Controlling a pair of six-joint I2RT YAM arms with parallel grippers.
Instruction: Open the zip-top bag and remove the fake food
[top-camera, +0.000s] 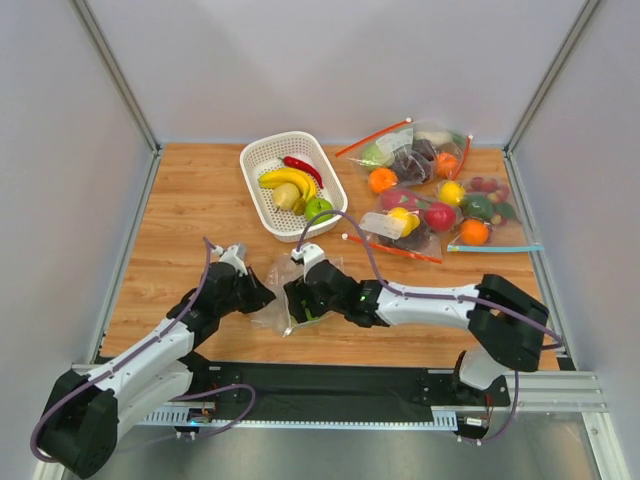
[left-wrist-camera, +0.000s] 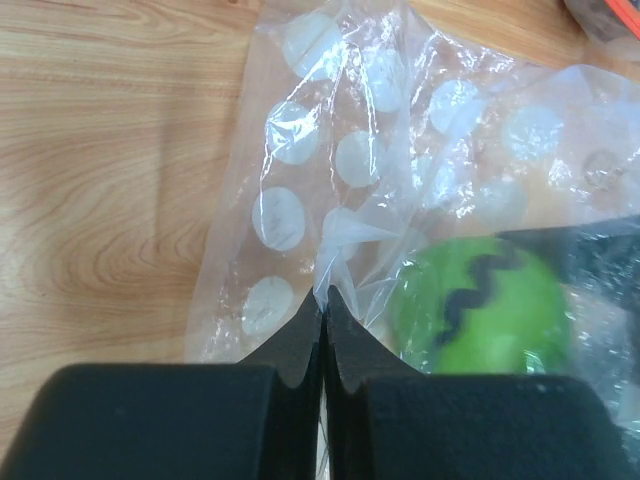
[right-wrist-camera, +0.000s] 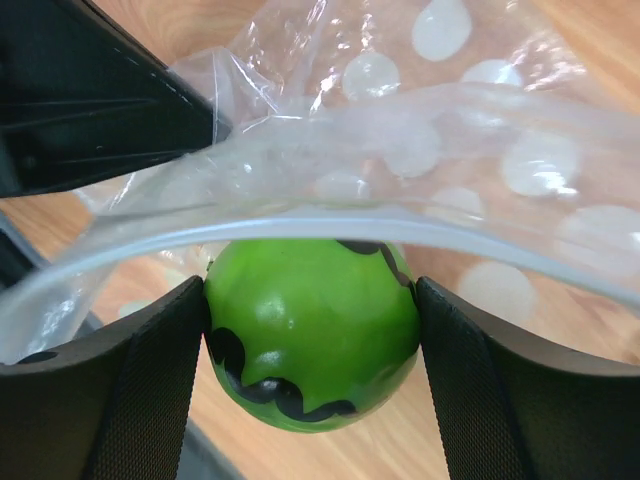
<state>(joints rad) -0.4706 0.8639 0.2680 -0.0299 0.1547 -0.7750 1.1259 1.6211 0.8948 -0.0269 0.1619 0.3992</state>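
From above: zip-top bag (top-camera: 283, 305) crumpled low on the table (top-camera: 180, 200), caught between left gripper (top-camera: 262, 296) and right gripper (top-camera: 300, 298). Further back, white basket (top-camera: 262, 152) already loaded with banana (top-camera: 285, 179), red chili (top-camera: 302, 167), yellowish round fruit (top-camera: 287, 197) and one green apple (top-camera: 319, 207). Off to the right, undotted bags (top-camera: 430, 190) of other fruit, well apart from the action.

Down the left wrist: jaws pressed together, pinching a fold of dotted film at the bag's near edge. Just beside, showing through the plastic, a green watermelon (left-wrist-camera: 480, 305).

Down the right wrist: jaws spread around that watermelon and clamping it on both sides, right under the arc of the bag's parted rim. Hard to tell whether fully clear of the mouth yet.

Reads as nearly done: bag open, four pieces out and in the basket. Apparently only this watermelon left to draw free and set down with the rest.
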